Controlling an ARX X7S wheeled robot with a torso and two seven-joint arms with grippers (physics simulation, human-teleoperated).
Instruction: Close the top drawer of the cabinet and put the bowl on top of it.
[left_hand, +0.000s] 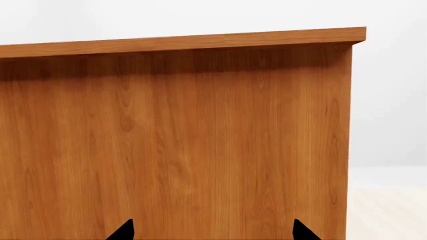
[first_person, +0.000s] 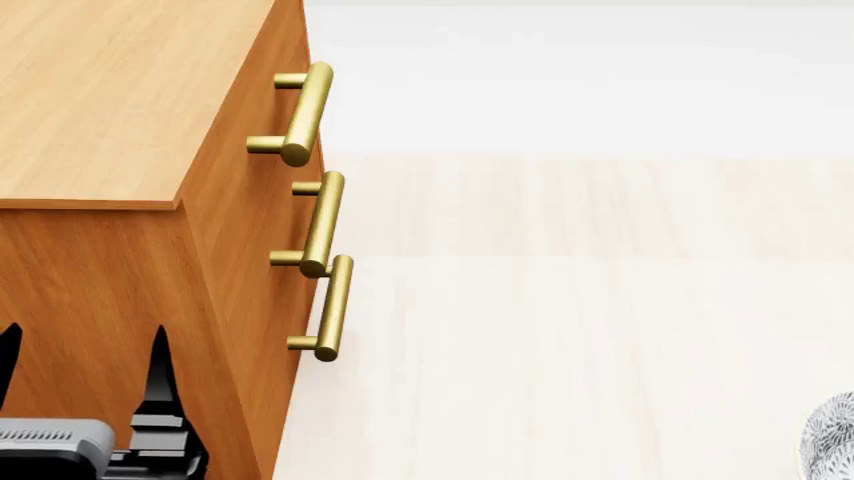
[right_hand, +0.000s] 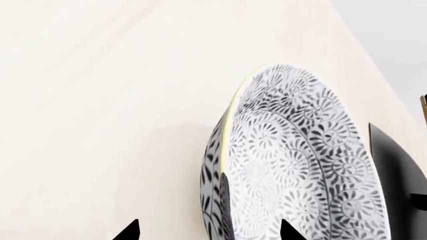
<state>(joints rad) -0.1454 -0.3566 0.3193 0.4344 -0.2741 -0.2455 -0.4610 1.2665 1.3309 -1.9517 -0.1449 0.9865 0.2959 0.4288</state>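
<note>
The orange-brown cabinet (first_person: 120, 90) fills the head view's left, its three brass handles facing right. The top drawer (first_person: 260, 110), with its handle (first_person: 304, 112), looks level with the two fronts below it. My left gripper (first_person: 83, 365) is open beside the cabinet's plain side panel (left_hand: 200, 140), nothing between its fingers (left_hand: 213, 231). The patterned bowl (right_hand: 293, 165) lies on the pale floor; only its edge (first_person: 834, 440) shows at the head view's lower right. My right gripper (right_hand: 208, 231) is open and straddles the bowl's rim, one fingertip outside the wall and one inside.
Pale wood floor (first_person: 574, 300) stretches in front of the drawers and round the bowl. A black shape (right_hand: 400, 180) stands just beyond the bowl in the right wrist view. The cabinet's flat top (left_hand: 180, 42) overhangs the side panel.
</note>
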